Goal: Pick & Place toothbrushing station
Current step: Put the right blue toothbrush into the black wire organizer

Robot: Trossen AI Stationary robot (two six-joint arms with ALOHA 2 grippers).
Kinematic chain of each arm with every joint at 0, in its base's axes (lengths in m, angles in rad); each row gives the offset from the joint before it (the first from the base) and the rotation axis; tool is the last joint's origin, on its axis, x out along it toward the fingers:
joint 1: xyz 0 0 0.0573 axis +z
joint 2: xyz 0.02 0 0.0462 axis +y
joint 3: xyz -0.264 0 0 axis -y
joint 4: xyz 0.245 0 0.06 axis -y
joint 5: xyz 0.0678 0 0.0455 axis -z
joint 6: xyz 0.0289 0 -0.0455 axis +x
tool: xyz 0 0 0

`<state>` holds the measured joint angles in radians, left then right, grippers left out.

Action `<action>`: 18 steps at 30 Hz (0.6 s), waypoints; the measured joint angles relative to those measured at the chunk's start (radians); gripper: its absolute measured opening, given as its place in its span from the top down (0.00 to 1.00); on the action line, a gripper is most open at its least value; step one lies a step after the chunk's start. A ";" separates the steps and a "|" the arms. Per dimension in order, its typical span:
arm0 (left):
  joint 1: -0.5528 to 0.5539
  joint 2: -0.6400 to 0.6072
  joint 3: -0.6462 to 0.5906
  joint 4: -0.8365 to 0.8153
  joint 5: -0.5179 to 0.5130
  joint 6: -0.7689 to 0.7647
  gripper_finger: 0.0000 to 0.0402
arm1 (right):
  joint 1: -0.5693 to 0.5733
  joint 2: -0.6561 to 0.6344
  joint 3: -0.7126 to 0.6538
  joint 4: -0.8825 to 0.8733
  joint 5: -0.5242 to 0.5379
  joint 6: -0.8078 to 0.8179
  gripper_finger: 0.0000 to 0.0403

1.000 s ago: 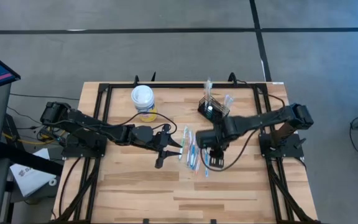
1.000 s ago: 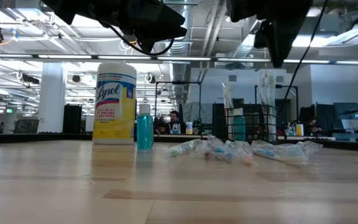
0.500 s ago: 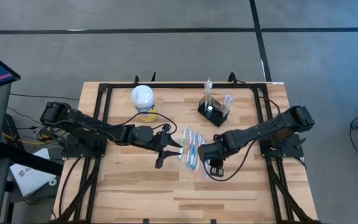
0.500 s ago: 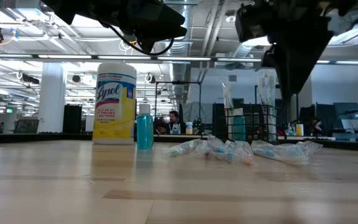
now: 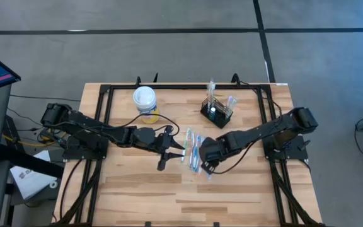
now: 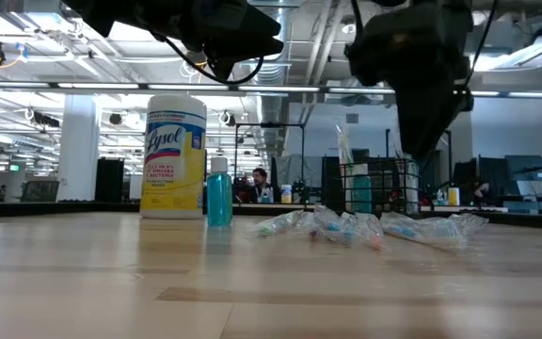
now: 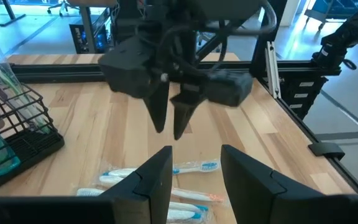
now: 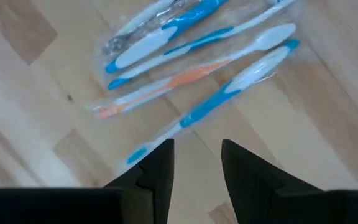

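1. The caddy [image 5: 217, 110] is seen standing upright at the far side of the counter [image 5: 232, 189], toward the right, with a few toothbrushes and a blue bottle already stood in its compartments; in the low view the caddy [image 6: 376, 186] shows behind the loose brushes.
2. A cluster of wrapped toothbrushes [image 5: 194, 150] is laid flat near the middle of the counter, well apart from the caddy, presumably as stock to be loaded into it.
3. The right pincer [image 5: 208, 161] is held just over the near right edge of that cluster, pointing down. In its wrist view the fingers [image 8: 157, 168] are parted and nothing is gripped, with a blue-and-white toothbrush [image 8: 222, 93] lying straight ahead. The gap is yet to be lined up across a handle so that one brush can be pinched.
4. The left pincer [image 5: 169, 152] is parked just to the left of the cluster; its fingers [image 7: 154, 180] are spread apart and empty. It is judged to be waiting.
5. A white-lidded canister [image 5: 144, 99] and a small blue bottle [image 6: 219, 193] are left at the far left, clear of the work.
6. The step in hand is judged to be an approach to a brush; no grip is made yet, and the crinkled wrappers could let a handle slip.
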<state>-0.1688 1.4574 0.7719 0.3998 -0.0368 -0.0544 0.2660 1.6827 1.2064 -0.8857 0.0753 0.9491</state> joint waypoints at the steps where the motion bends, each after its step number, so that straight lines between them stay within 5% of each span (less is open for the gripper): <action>1: 0.000 0.000 0.000 0.000 0.000 -0.003 0.67 | 0.004 0.012 0.000 0.005 -0.001 0.014 0.69; 18: 0.000 0.000 0.000 0.007 0.000 -0.003 0.67 | 0.048 0.173 0.000 0.080 0.003 0.127 0.69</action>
<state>-0.1688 1.4574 0.7719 0.4068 -0.0368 -0.0578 0.3141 1.8557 1.2060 -0.8061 0.0784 1.0757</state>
